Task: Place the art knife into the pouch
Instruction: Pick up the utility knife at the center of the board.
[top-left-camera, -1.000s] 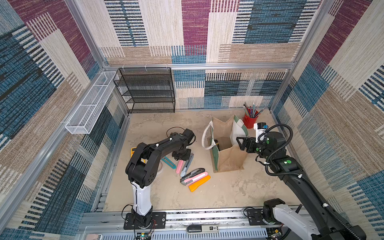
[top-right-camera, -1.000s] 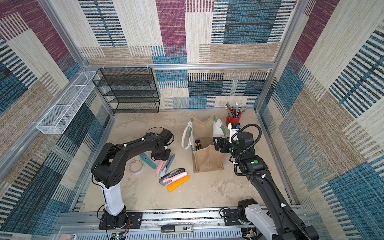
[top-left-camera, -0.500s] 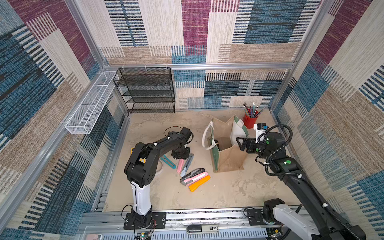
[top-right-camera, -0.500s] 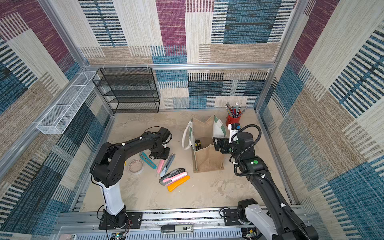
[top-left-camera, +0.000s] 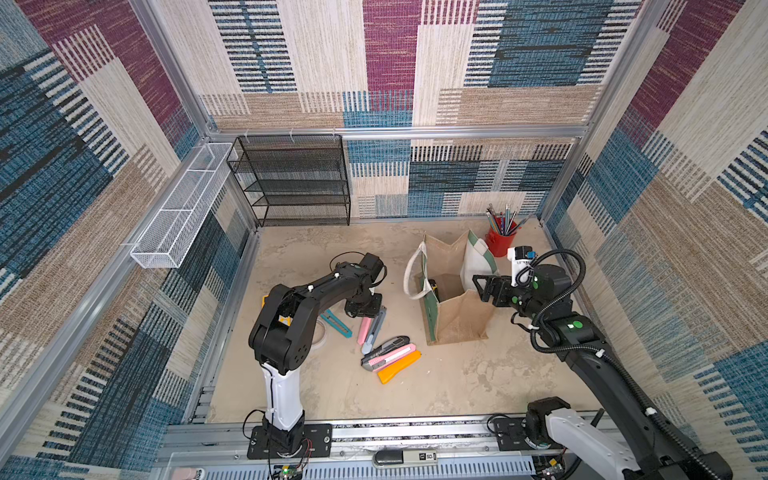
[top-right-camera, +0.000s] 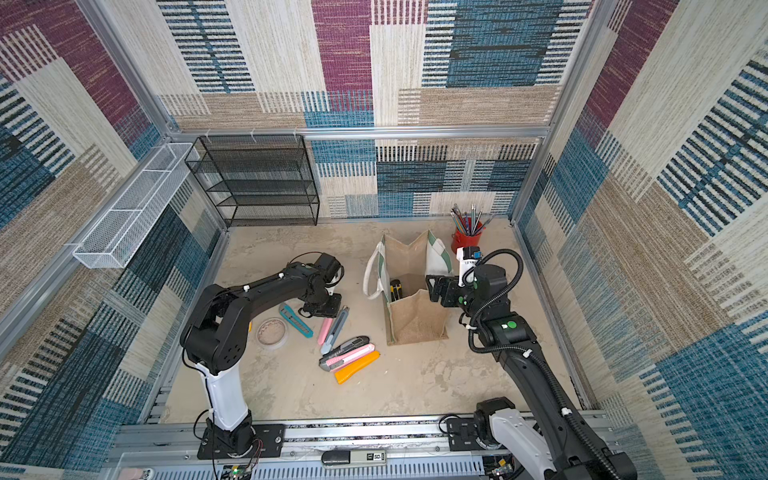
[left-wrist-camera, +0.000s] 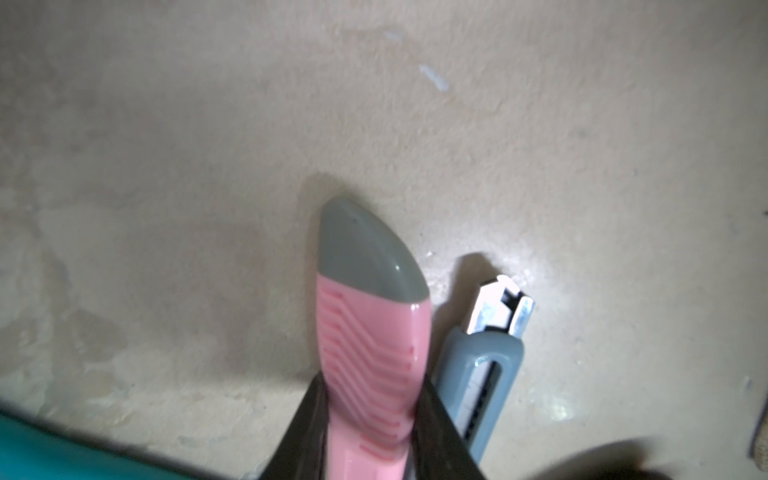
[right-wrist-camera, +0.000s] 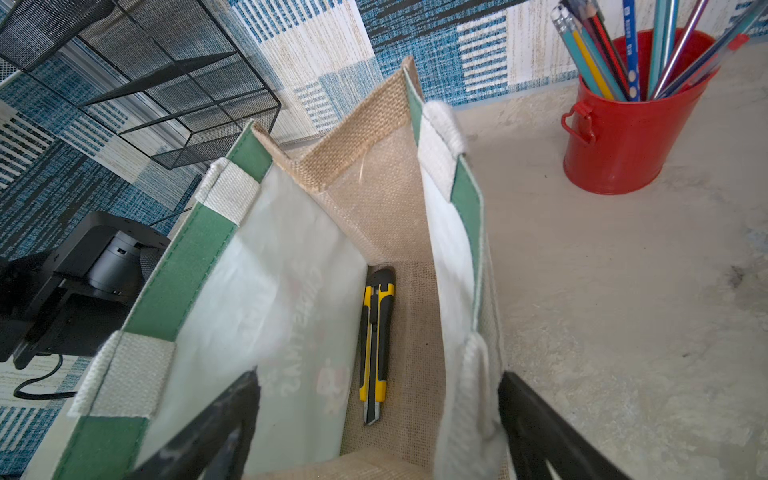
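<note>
A pink art knife with a grey end (left-wrist-camera: 370, 332) is clamped between the black fingers (left-wrist-camera: 307, 424) of my left gripper (left-wrist-camera: 372, 399), low over the table. In both top views that gripper (top-left-camera: 362, 309) stands over the pink knife (top-left-camera: 362, 332) (top-right-camera: 325, 330), left of the pouch. The pouch (top-left-camera: 457, 320) (top-right-camera: 415, 324) stands upright and gaping, with jute walls and a green rim (right-wrist-camera: 187, 266). A yellow-black knife (right-wrist-camera: 376, 332) lies on its floor. My right gripper (right-wrist-camera: 376, 432) (top-left-camera: 484, 289) is open at the pouch's mouth, one finger inside and one outside the wall.
A blue-grey knife (left-wrist-camera: 482, 374) lies right beside the pink one. A teal knife (top-left-camera: 336, 324), a tape roll (top-right-camera: 272, 332) and a pile of grey, pink and orange knives (top-left-camera: 390, 353) lie nearby. A red pencil cup (top-left-camera: 500, 241) stands behind the pouch. A black mesh shelf (top-left-camera: 291, 183) stands at the back.
The left wrist has shifted slightly to the left over the knives. The right arm and the pouch have not moved.
</note>
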